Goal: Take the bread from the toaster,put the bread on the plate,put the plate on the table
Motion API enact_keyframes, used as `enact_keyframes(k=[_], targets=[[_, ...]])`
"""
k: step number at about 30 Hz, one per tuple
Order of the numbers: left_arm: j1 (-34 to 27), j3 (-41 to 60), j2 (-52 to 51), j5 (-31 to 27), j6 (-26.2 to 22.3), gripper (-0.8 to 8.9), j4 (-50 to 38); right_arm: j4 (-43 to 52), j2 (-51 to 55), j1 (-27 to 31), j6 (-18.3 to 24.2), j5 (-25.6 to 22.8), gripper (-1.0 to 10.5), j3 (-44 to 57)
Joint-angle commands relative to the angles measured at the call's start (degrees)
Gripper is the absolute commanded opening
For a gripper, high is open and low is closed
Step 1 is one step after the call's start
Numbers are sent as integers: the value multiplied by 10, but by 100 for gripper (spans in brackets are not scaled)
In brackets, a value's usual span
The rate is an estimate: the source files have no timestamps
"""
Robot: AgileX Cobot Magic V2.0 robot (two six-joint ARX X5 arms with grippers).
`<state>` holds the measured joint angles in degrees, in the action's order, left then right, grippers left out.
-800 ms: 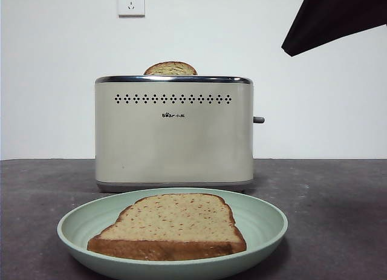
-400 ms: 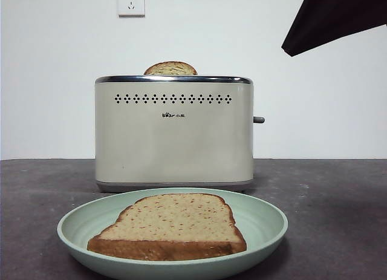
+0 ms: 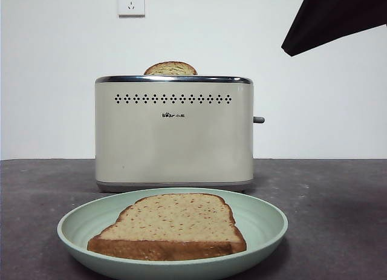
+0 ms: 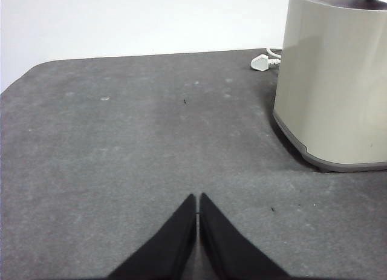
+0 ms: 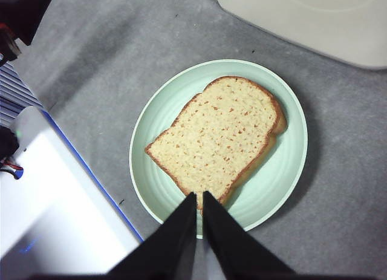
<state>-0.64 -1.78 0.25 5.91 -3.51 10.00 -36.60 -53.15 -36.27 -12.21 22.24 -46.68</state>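
Note:
The bread (image 3: 172, 225) lies flat on the mint-green plate (image 3: 266, 222), which rests on the dark table (image 3: 338, 201) in front of the cream toaster (image 3: 174, 135). A second slice (image 3: 170, 68) sticks up from the toaster's slot. My right gripper (image 5: 198, 198) is shut and empty, high above the plate (image 5: 284, 165) and bread (image 5: 217, 135); it shows as a dark tip (image 3: 335, 20) at the top right of the front view. My left gripper (image 4: 197, 201) is shut and empty, low over bare table beside the toaster (image 4: 335, 80).
A wall socket (image 3: 131, 2) is on the white wall behind. A white plug and cord (image 4: 263, 62) lie on the table behind the toaster. A white and blue device (image 5: 54, 201) sits at the table's edge near the plate.

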Motion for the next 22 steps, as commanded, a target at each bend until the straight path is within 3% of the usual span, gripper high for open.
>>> enact_keyframes(k=[1, 5, 8, 15, 22], targets=[[-2, 14, -1, 3, 1, 8, 1, 12, -2, -3, 9, -17, 5, -7], [-2, 14, -1, 3, 1, 8, 1, 9, 37, 24, 9, -10, 5, -7], [-2, 14, -1, 3, 1, 8, 1, 22, 74, 69, 40, -17, 5, -5], [-1, 14, -1, 3, 1, 8, 1, 51, 185, 220, 108, -17, 5, 10], [-1, 14, -1, 3, 1, 8, 1, 194, 291, 305, 161, -19, 5, 122]])
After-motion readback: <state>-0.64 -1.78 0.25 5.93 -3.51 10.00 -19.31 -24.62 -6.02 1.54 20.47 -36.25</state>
